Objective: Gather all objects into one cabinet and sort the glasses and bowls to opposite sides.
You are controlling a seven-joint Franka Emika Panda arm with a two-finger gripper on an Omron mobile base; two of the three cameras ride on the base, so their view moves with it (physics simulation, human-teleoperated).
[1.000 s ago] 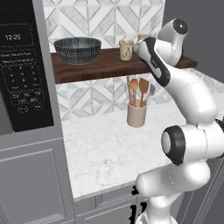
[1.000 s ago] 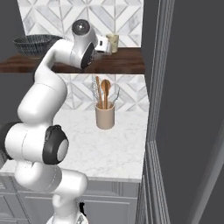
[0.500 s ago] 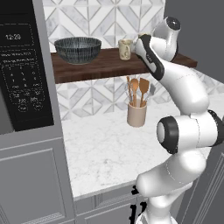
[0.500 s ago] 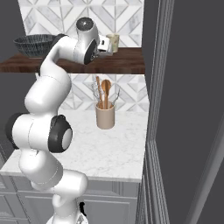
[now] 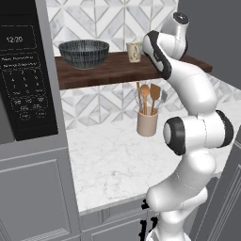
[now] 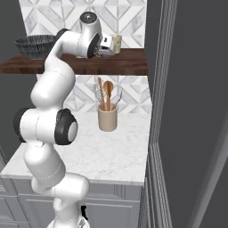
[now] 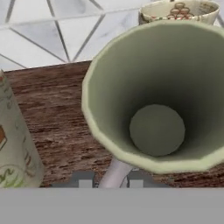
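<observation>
The dark brown wooden shelf (image 5: 108, 73) runs along the patterned tile wall. On its left part stands a wide dark ribbed bowl (image 5: 84, 52). Further right on the board stands a small cream cup (image 5: 134, 51), well apart from the bowl. From the hand camera, a second patterned cup (image 7: 179, 10) stands on the board by the tile. Below the shelf, the white marble table (image 5: 113, 164) carries a beige crock of wooden spoons (image 5: 147, 122), near the wall.
</observation>
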